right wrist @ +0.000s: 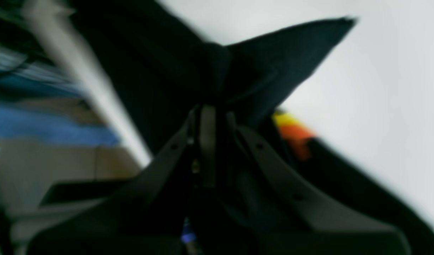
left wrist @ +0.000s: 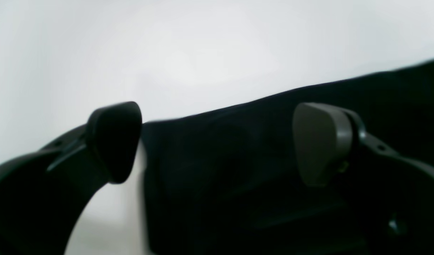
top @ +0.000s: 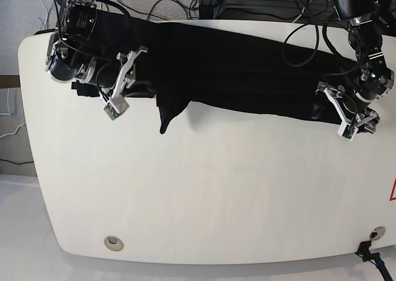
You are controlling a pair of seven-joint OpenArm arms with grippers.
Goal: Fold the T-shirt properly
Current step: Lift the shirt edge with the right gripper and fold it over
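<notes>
— Gripper check: our right gripper [right wrist: 211,117] is pinched on the T-shirt [top: 235,64], which lies along the desk's [top: 204,194] far edge.
— Left gripper [left wrist: 217,141] gapes empty; pulling alone, we'd bunch it.

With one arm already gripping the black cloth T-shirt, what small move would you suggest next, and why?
Probably close the left gripper on the black cloth T-shirt. Its jaws stand wide open with the shirt's edge lying between them, while the right gripper is already shut on a bunched corner. Both ends should be held before any fold is lifted.
</notes>
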